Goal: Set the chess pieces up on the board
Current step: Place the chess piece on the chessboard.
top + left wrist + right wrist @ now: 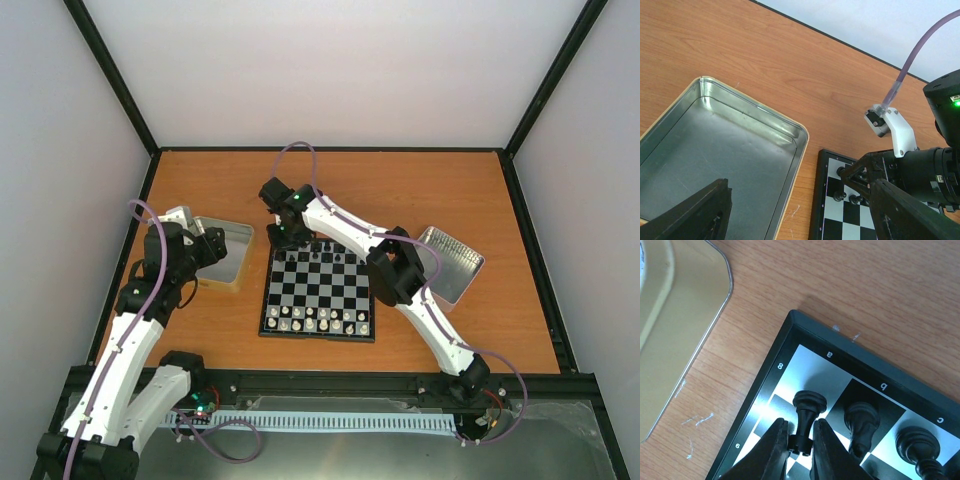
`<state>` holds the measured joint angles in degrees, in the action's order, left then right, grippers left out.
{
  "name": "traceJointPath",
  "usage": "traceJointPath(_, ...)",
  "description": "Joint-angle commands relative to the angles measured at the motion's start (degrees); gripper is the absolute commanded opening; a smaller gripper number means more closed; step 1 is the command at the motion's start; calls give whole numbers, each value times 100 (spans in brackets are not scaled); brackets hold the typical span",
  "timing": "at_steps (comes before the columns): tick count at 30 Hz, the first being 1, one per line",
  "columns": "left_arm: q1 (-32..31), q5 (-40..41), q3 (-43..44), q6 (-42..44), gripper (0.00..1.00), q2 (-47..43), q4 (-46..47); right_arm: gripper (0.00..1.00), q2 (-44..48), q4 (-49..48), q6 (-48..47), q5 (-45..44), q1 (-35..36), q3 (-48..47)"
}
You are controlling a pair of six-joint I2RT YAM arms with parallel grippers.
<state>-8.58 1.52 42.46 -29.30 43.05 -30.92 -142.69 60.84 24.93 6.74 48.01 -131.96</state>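
R gripper (800,450) fingers flank black chess piece (807,410) at board (776,365) corner to seat it, clamped or loosened unclear; L gripper (800,215) gapes, parked over tray (755,105) left of board.

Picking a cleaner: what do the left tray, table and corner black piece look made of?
The left tray looks like bare metal, tin or steel: mirror-like reflections, rolled rim. The table shows matte wood grain, possibly laminate. The black piece seems plastic: smooth, glossy highlights.

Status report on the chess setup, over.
Left tool open over metal tray. Right tool flanks black piece at corner of board, grip unclear. Neighbouring piece close alongside.
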Motion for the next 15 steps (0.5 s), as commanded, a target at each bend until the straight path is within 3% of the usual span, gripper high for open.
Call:
traceJointPath(1,5,38,60,129,77,-60,-24,17,-136,64,30,39,-11,-181)
traceJointPath(10,5,47,53,135,77,-80,-33,18,-172,6,55,36,-14,-207)
traceJointPath(15,5,54,52,134,77,-86,-29,13,-201,-122,87,21,-11,-210)
